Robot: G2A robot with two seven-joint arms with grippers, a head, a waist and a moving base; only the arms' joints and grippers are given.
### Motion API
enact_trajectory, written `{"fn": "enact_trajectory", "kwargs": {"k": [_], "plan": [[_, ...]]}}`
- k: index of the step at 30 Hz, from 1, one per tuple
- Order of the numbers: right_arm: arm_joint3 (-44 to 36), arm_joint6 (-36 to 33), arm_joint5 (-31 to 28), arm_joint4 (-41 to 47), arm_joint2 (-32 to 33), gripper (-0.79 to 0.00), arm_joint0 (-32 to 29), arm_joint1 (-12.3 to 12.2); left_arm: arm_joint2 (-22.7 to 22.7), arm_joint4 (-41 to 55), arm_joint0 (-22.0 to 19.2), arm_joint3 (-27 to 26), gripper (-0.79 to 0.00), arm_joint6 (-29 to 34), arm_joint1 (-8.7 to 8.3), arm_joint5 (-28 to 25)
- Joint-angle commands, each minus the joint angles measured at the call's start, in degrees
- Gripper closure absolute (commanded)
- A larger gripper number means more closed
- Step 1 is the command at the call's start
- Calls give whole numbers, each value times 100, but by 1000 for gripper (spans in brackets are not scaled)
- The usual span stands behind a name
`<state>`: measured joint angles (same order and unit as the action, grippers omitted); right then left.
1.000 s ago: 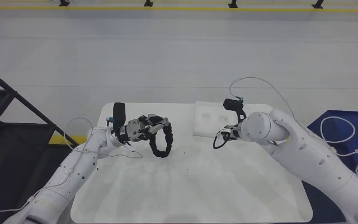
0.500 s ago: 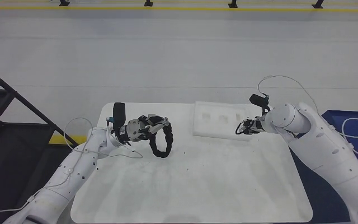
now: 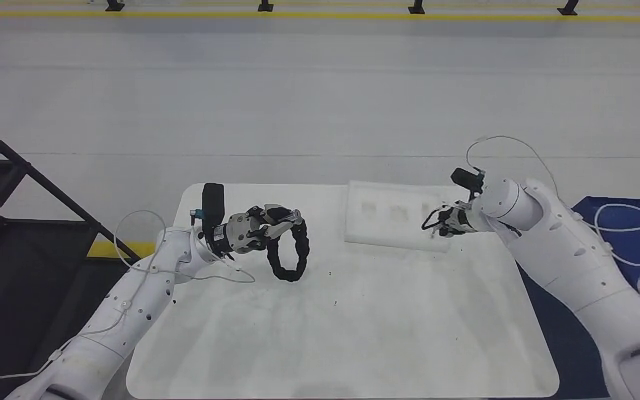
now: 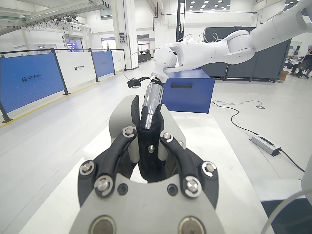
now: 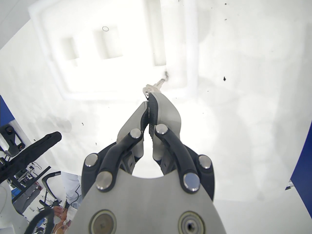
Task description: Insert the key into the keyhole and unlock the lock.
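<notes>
Right wrist view showed the right gripper (image 5: pixel 150 101) clamped on the key (image 5: pixel 156 87), tip blurred above the foam tray (image 5: pixel 192 49). The left gripper (image 4: pixel 146 114) squeezed the lock (image 4: pixel 153 98) above the table (image 3: pixel 400 330), keyhole hidden.

Both arms angled inward, left hand (image 3: pixel 274 222) clamped on the lock (image 4: pixel 152 101), right hand (image 3: pixel 438 221) pinching the key (image 5: pixel 157 86), tilted downward.

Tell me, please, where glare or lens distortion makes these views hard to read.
Right wrist view: glare washes out the table and the foam tray, its recesses faint; the key at the right tool is readable. Left wrist view: ceiling lights glint on the chrome lock barrel; the wide lens bows the edges. Top view: even light.
</notes>
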<state>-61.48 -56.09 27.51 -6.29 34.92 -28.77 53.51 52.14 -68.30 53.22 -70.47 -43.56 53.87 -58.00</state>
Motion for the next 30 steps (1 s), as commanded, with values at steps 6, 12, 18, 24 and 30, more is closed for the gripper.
{"fn": "enact_trajectory", "kwargs": {"k": [6,12,18,24,30], "plan": [[423,103,-88,78,-65,0,82,189,0,0,0,0,0,0,0,0],[609,209,-156,93,-13,0,131,280,0,0,0,0,0,0,0,0],[582,237,-115,114,141,0,58,279,0,0,0,0,0,0,0,0],[453,208,-43,12,286,0,-46,229,0,0,0,0,0,0,0,0],[283,165,71,-94,425,0,-169,180,0,0,0,0,0,0,0,0]]}}
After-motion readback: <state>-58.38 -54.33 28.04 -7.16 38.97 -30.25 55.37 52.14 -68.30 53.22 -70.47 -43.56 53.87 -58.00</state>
